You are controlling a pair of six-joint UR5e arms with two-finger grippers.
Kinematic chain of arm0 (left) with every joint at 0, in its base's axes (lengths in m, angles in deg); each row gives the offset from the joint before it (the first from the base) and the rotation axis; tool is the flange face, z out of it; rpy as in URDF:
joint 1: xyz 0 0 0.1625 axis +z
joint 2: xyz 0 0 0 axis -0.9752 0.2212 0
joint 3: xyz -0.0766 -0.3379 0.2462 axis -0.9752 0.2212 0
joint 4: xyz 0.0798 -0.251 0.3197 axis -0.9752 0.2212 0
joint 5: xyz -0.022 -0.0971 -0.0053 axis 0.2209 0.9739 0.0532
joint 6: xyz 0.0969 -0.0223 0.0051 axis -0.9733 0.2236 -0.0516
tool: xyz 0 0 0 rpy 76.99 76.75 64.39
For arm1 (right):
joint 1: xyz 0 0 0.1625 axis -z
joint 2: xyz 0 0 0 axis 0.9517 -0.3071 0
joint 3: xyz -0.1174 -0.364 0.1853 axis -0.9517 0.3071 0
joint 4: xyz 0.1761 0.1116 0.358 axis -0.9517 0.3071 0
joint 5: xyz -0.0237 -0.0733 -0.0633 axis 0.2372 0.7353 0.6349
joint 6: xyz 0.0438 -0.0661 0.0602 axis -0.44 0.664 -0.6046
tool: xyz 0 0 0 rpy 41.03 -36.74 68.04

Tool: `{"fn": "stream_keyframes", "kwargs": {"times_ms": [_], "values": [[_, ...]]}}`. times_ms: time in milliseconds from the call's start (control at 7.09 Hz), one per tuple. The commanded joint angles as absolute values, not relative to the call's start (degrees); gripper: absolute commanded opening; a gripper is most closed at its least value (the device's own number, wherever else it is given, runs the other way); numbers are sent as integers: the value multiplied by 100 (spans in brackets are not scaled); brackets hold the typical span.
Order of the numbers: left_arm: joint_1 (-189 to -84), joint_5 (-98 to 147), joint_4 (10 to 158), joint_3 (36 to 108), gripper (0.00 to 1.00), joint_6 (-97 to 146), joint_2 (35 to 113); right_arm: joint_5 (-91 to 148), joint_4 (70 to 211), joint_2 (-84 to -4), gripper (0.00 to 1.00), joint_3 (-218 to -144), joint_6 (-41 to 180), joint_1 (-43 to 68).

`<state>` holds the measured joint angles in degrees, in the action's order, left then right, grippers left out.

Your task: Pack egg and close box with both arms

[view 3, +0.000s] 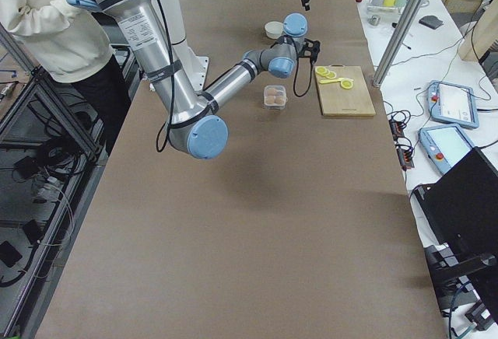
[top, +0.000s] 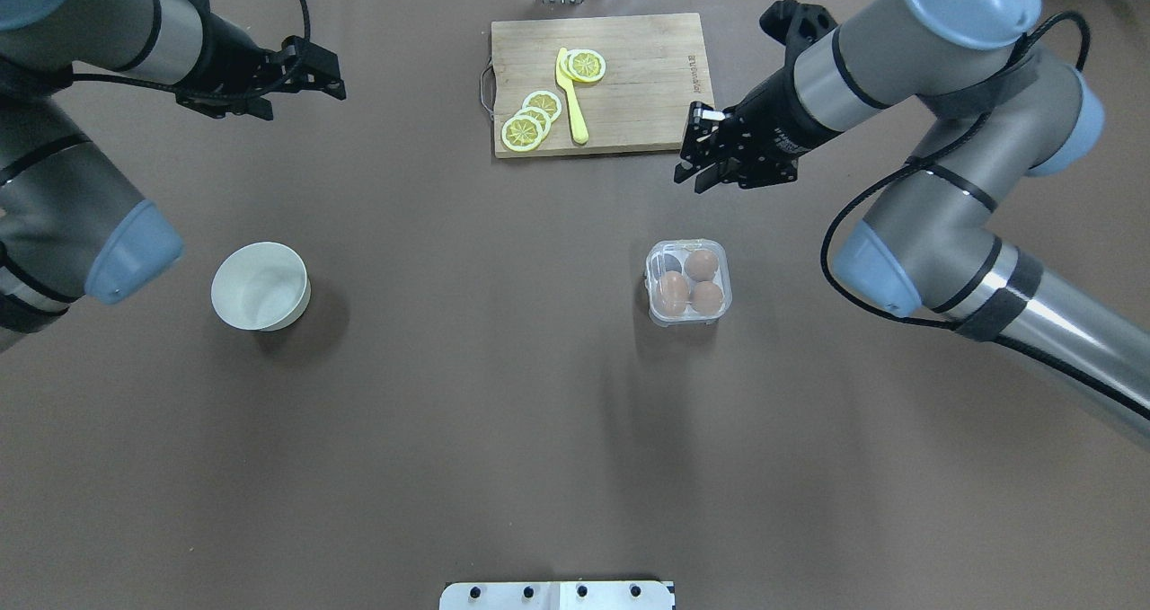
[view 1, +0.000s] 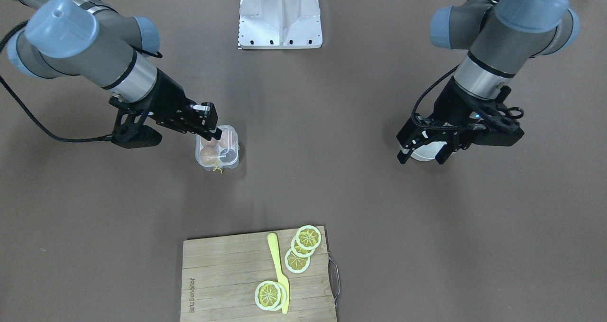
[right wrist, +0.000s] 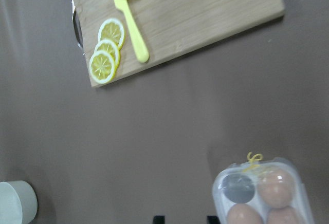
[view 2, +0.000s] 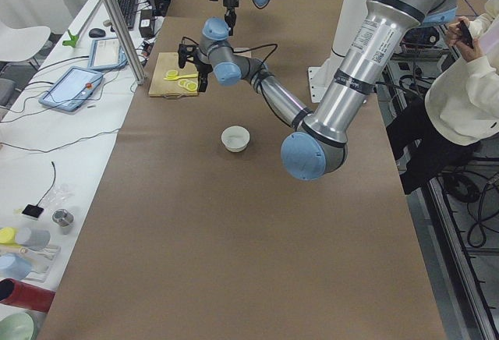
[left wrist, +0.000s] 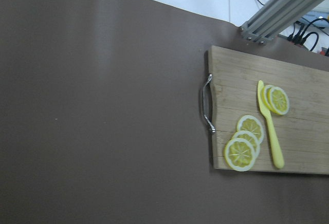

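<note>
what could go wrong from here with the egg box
1. The box is clear, so it is hard to tell whether its lid is fully latched. A downward push from the right gripper might crack the eggs.
2. The yellow string sticks out toward the cutting board and might snag a finger.
3. The box stands loose on the table, with the left gripper far off. A one-sided press may slide it.

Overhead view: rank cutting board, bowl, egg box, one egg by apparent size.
Largest: cutting board.
Next: bowl and egg box look about alike, so I won't rank them.
Smallest: egg.
</note>
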<state>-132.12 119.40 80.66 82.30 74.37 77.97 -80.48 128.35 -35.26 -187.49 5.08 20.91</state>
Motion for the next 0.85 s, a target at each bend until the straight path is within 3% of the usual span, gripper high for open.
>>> {"fn": "stream_keyframes", "kwargs": {"times_ms": [0, 564, 706], "values": [[-13721, 11968, 8068, 8459, 98, 5978, 6948, -8105, 13819, -4136, 100, -19380, 1718, 1301], [-15216, 12968, 7597, 8310, 98, 3166, 6042, -8079, 16297, -5235, 100, -19594, 6910, -71], [-15411, 12970, 7228, 8301, 98, 2758, 5918, -8096, 16502, -5420, 100, -19585, 7287, -309]]}}
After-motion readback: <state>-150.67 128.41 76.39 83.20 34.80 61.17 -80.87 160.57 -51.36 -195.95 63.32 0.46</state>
